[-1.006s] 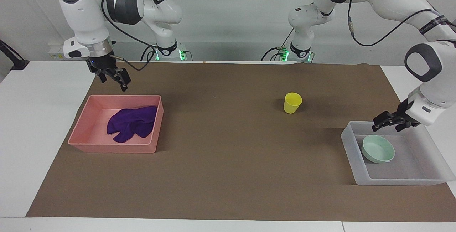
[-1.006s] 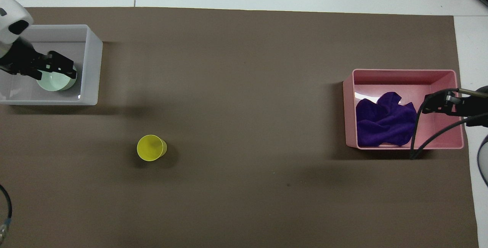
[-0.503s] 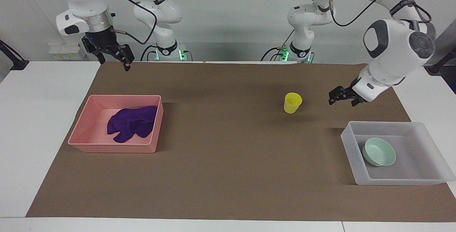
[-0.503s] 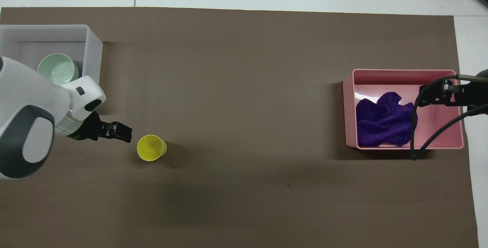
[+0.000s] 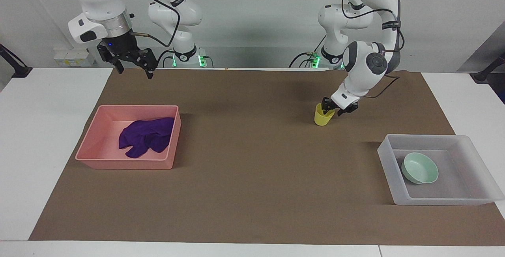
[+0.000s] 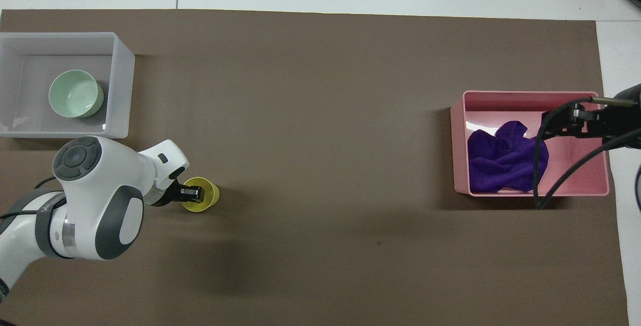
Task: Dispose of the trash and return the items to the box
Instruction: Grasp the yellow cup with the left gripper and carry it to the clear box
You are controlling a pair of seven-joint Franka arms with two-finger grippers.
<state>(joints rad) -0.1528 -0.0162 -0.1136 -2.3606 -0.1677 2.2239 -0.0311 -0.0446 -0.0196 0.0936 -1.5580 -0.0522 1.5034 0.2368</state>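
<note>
The yellow cup (image 5: 324, 115) was found upright on the brown mat (image 5: 252, 178), toward the left arm's end of the table and nearer to the robots than the translucent box (image 5: 465, 201), well apart from it. The left gripper (image 5: 334, 110) was set right at the cup's rim, with one finger seemingly inside the mouth and one outside the wall, so a wall pinch was judged the likely plan; whether the jaws were already pressed onto the wall or merely straddling it could not be told. An upright cup with an open mouth is well served by a rim grip, since the thin wall gives the fingers something to bite on. The mint-green bowl (image 5: 419, 167) was seen resting in the box, mouth up, so that item was judged done. Only the cup was left outside. The purple rag (image 5: 146, 136) was seen crumpled in the pink tray (image 5: 122, 165) at the right arm's end, so the trash part was judged done too. The right gripper (image 5: 132, 57) was held high in the air over the pink tray, fingers spread and empty; that arm was taken to be waiting clear of the tray. A tip-over was flagged as the main risk if the cup wall is pushed sideways during closing.
</note>
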